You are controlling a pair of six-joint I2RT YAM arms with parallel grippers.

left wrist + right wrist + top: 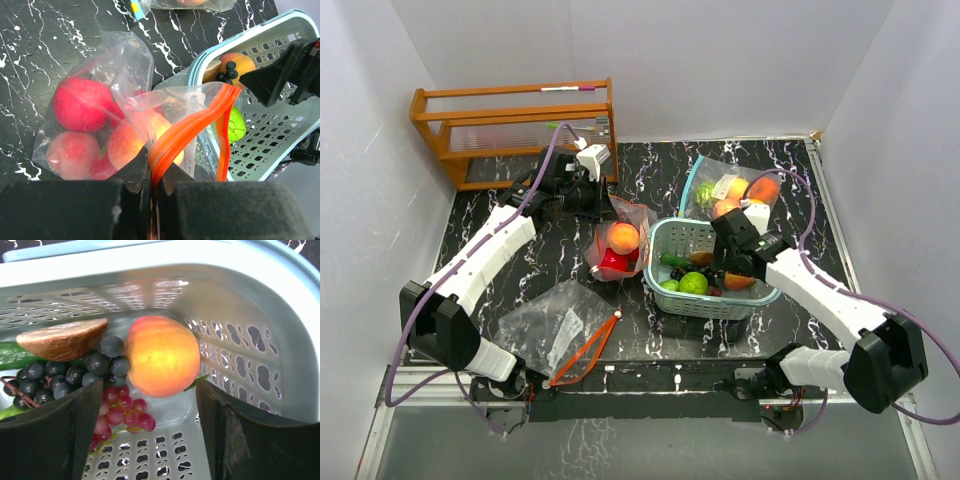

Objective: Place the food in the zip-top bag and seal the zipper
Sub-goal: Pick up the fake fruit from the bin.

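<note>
Three zip-top bags [617,245] [730,190] [555,335] on desk [650,170], one teal basket [715,308], left pincer [152,172] clenched on one bag's orange zipper [190,127], right pincer [150,420] released over one peach [162,355].

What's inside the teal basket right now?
Visible: a peach, dark grapes, red grapes, a brown wedge, a cucumber, a lime-green fruit. The open right gripper hangs over the basket; anything beneath its fingers or the pile is hidden.

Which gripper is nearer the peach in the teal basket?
Right. The right gripper hangs open just above the peach inside the basket; the left gripper is outside it, shut on the orange zipper of the zip-top bag.
</note>
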